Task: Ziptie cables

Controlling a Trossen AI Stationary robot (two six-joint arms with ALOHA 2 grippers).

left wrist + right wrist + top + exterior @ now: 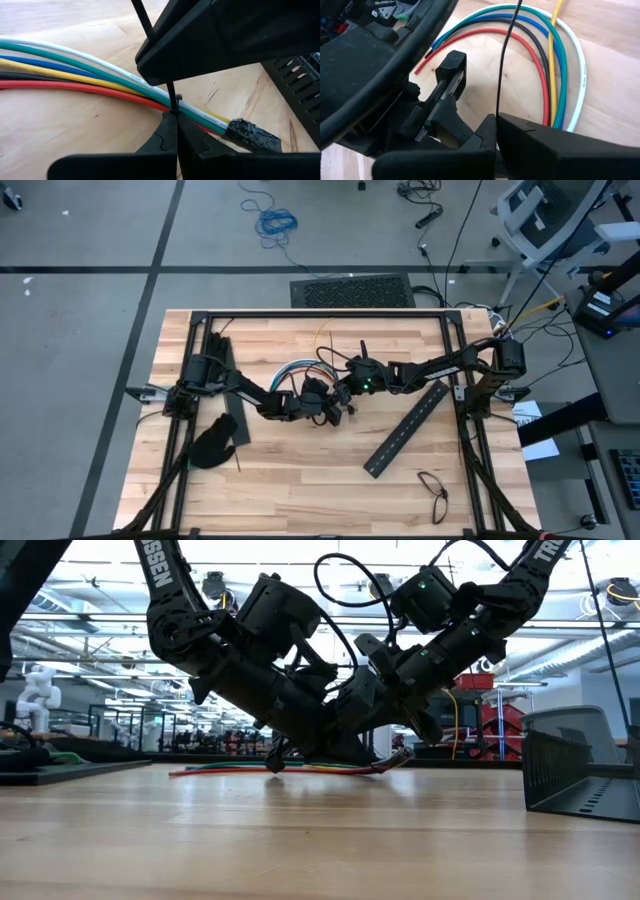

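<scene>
The cables (75, 70), white, teal, blue, yellow, black and red, lie on the wooden table in a loop (555, 65), gathered into one bundle near a black taped end (252, 137). A thin dark ziptie (173, 95) circles the bundle there, and its strip (502, 65) runs up and away. My left gripper (175, 120) is shut at the ziptie's loop. My right gripper (496, 122) is shut on the strip, close above the left one. In the high view both grippers meet at mid-table (335, 395). My left gripper pinches the ziptie between its two fingertips where it wraps the bundle, just under the small head (176, 101). The fingers slant down across the cables, which rest on the table. Whether the tips also touch the cables, I cannot tell. My right gripper pinches the ziptie's free strip (498, 107) between its two fingertips. The fingers lie across the strip, which runs straight on beyond them and past the cable loop. The gripper slants down from the table's right side, clear of the table.
A long black slotted bar (405, 430) lies right of the grippers, and another (235, 395) lies under the left arm. A black glove (212, 445) sits at the near left. A small dark loop of cord (435, 490) lies near the right front.
</scene>
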